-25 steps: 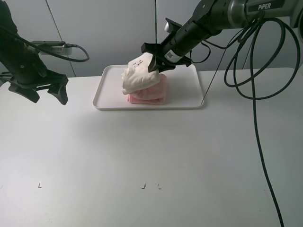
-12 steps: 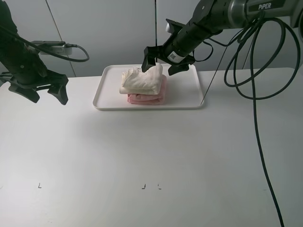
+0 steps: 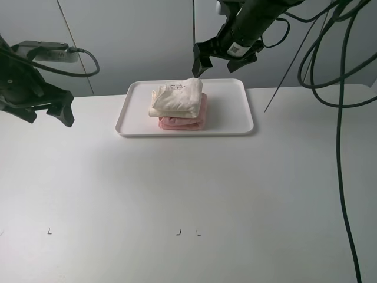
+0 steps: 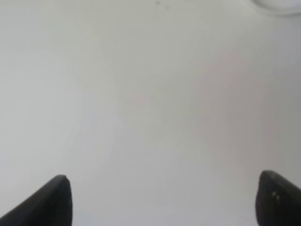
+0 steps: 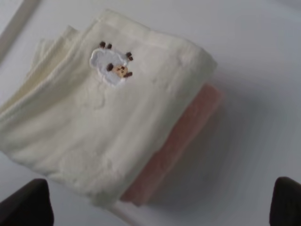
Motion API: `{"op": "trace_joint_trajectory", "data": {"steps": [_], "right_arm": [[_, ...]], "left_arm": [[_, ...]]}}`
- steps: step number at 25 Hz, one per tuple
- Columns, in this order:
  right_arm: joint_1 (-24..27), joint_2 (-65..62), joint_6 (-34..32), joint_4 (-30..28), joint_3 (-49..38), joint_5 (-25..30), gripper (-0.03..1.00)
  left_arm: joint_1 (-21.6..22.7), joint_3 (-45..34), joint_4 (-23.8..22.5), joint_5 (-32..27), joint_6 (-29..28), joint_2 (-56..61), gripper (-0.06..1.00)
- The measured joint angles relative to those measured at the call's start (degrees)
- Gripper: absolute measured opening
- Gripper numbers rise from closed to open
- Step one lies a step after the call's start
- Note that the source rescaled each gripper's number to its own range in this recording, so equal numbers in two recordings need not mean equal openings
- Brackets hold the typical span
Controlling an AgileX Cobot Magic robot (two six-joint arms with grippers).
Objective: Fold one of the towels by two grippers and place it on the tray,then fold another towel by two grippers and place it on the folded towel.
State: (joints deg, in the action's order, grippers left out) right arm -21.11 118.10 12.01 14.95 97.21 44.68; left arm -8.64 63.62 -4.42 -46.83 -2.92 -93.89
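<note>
I am reading this as the very end of the job: the cream towel (image 3: 177, 97) is lying folded on top of the pink towel (image 3: 184, 121), and both are sitting as 1 stack on the white tray (image 3: 235, 121) at the far side of the desk (image 3: 188, 194). My right hand (image 3: 219, 56) is hanging above the tray's far edge with its prongs spread apart and nothing between them, clear of the stack. My left hand (image 3: 36, 109) is hovering over the desk well to the left of the tray, prongs also apart and empty. As I judge it, the next move is only parking both arms, provided the stack is sitting square enough. The pink towel is mostly covered, with just 1 edge peeking out beneath the cream one (image 5: 108, 117), so I cannot tell how neatly it is folded. The left wrist view is showing only bare desk, a bit of the tray's rim and 2 dark prong tips. A small embroidered patch (image 5: 112, 66) is visible on the cream towel.
</note>
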Motion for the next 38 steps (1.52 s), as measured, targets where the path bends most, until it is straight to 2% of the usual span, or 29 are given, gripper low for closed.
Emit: {"op": "trace_joint_trajectory", "data": {"steps": [3, 7, 11, 15, 21, 26, 31, 38], "right_arm": [[0.0, -9.1, -2.1, -6.9, -10.3, -3.2, 1.00], [0.0, -23.0, -6.7, -14.2, -25.3, -4.8, 1.00], [0.0, -36.6, -9.6, -17.5, -35.8, -4.2, 1.00], [0.0, -49.8, -10.7, -18.5, -43.8, -0.1, 1.00], [0.0, -65.6, -12.0, -18.8, -51.3, 4.4, 1.00], [0.0, -77.1, -13.3, -18.8, -56.2, 8.2, 1.00], [0.0, -85.3, -14.8, -18.8, -59.7, 14.2, 1.00], [0.0, -95.4, -15.4, -18.8, -63.3, 18.7, 1.00]], "left_arm": [[0.0, -8.2, -0.7, 2.0, -1.4, 6.8, 1.00], [0.0, -15.8, -0.7, 1.7, -2.5, 16.7, 1.00], [0.0, -19.7, -0.9, -0.8, -2.5, 25.7, 1.00], [0.0, -21.1, -0.9, -4.3, -2.5, 35.1, 1.00], [0.0, -21.2, -0.9, -10.4, -2.3, 48.3, 1.00], [0.0, -21.2, -0.9, -15.0, 0.1, 57.6, 1.00], [0.0, -21.5, 1.1, -17.8, 1.5, 64.8, 1.00], [0.0, -26.7, 1.6, -19.6, 1.6, 75.1, 1.00]]}}
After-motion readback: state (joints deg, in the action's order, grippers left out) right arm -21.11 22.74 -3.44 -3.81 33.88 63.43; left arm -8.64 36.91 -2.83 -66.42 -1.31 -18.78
